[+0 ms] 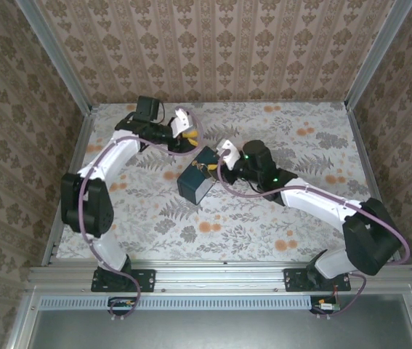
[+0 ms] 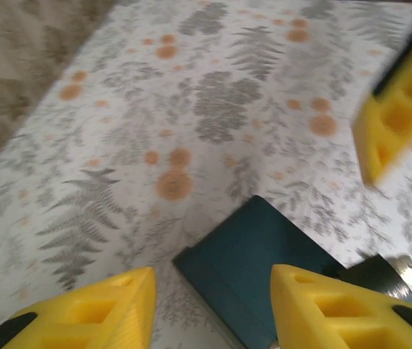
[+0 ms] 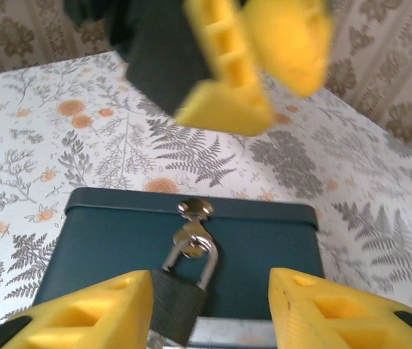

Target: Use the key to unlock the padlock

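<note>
At counter centre: padlock hangs from teal box hasp, between spread fingers of right claw. Left claw hovers past box's far corner, jaws apart.

Right wrist view: the dark grey padlock with the silver shackle ends just above the bottom edge, with a bit of silver metal showing at its keyhole end. The left gripper up top is just a yellow smear. In the left wrist view, the dark teal metal box is chopped by the bottom edge. One finger of the right gripper is blurry at the right edge. From overhead, the lock's too tiny to tell whether a key's in it.
</note>
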Robot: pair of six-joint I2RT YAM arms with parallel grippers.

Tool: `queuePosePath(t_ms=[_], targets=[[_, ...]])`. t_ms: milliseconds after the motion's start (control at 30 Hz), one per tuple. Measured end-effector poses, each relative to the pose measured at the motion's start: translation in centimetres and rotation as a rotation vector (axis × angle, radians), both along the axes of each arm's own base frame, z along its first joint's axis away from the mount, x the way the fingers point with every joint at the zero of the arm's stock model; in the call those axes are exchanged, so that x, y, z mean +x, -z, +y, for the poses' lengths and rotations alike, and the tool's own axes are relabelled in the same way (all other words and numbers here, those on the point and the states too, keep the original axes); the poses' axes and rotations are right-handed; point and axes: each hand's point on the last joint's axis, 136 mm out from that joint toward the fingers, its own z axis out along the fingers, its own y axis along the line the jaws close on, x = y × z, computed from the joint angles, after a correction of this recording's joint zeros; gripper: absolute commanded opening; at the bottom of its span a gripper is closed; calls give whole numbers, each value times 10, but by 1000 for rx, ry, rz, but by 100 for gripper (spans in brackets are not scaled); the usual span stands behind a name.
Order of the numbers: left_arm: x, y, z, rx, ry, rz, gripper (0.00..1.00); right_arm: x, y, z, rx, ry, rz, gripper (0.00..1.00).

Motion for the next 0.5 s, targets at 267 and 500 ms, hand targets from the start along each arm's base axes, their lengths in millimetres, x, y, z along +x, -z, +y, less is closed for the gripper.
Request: queuePosePath(t_ms=[267,500], targets=[[36,-23,38,-51,-547,181,41,-28,33,28,-189,-128,-98,53],[32,11,62,-29,-727,336,42,-22,60,20,-340,-156,-205,52]])
